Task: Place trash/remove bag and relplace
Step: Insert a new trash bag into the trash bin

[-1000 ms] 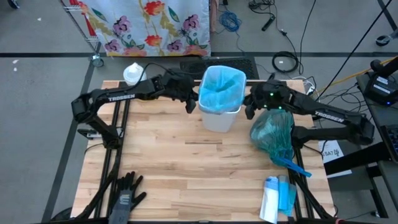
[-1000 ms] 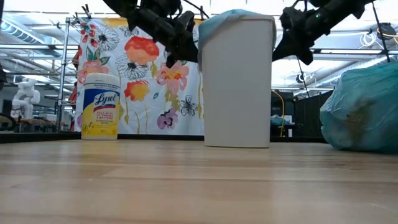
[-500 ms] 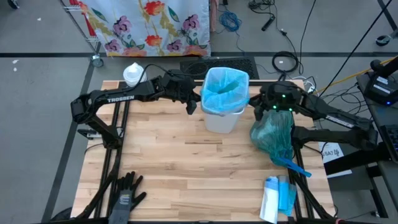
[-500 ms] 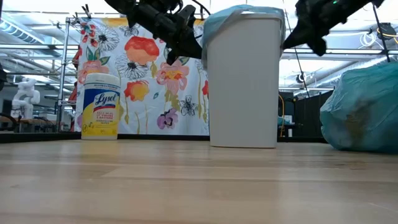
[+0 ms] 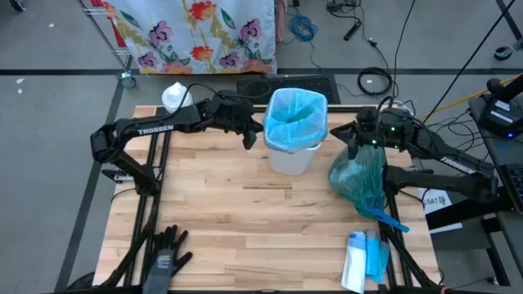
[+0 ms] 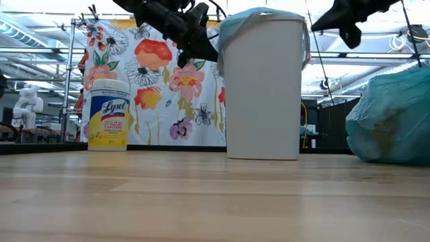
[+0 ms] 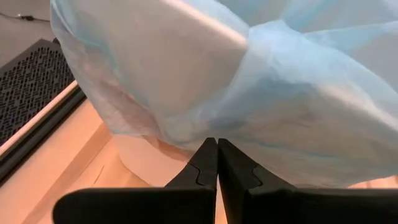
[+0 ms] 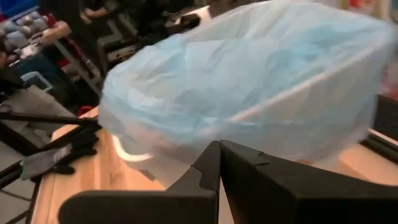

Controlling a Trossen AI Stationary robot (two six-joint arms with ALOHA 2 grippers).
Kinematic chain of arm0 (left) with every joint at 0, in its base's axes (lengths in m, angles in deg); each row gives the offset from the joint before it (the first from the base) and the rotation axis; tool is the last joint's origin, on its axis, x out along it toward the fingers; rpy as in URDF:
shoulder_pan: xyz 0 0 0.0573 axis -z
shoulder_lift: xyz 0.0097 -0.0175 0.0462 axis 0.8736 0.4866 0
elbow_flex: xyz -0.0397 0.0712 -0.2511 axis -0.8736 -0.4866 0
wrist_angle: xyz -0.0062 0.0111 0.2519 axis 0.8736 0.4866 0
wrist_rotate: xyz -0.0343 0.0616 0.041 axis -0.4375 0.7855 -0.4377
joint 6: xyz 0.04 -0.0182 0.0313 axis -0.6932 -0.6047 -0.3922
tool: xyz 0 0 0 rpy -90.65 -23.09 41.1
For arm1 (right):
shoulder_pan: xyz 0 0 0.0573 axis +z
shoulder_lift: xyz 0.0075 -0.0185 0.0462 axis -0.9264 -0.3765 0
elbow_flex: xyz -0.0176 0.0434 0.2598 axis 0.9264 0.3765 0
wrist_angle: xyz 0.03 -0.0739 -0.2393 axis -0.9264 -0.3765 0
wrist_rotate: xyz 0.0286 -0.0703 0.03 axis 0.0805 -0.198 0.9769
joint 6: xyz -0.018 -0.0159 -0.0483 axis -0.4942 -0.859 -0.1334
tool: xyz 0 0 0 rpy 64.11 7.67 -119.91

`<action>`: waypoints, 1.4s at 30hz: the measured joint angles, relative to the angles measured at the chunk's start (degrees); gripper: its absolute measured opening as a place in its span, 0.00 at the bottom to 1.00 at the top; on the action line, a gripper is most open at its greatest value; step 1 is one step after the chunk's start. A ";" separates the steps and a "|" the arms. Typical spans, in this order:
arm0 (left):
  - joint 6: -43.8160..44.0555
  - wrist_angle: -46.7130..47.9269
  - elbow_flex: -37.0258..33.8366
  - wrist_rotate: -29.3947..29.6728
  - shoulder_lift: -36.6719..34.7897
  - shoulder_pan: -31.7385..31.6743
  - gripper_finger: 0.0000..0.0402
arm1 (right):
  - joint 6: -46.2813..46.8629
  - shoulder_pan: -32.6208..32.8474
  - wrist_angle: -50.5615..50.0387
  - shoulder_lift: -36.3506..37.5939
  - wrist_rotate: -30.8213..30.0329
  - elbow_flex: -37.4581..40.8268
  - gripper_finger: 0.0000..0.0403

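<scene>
A white bin [image 5: 292, 155] [image 6: 263, 87] stands at the table's far middle. A light blue bag [image 5: 294, 118] [image 7: 249, 81] [image 8: 249, 81] lines it, its hem folded down over the rim. My left gripper [image 5: 255, 137] [image 6: 198, 52] [image 7: 217, 144] is shut at the bin's left rim. My right gripper [image 5: 352, 145] [image 6: 351, 37] [image 8: 219, 148] is shut and hangs in the air to the right of the bin, clear of it. A full teal bag [image 5: 358, 175] [image 6: 390, 117] rests on the table below that gripper. The trash itself is hidden. My left gripper comes at the bin from the table's left, slanting slightly down. Its shut fingertips [image 7: 210, 152] lie against the hanging hem of the bag [image 7: 205, 127] just below the rim. I cannot tell whether film is caught between them.
A Lysol canister [image 5: 173, 98] [image 6: 107, 114] stands at the far left corner. Black gloves [image 5: 167, 249] lie near the left front edge. A pack of blue bags [image 5: 364, 260] lies at the right front. A black perforated panel sits behind the bin.
My right gripper has drawn back from the bin's right rim toward the table's right edge and risen, staying shut. The bin has slid a little toward the right and now stands still.
</scene>
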 joint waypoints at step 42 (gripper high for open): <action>1.50 0.05 0.00 1.46 0.00 2.62 0.02 | 0.69 8.54 1.81 0.20 -0.40 0.00 0.00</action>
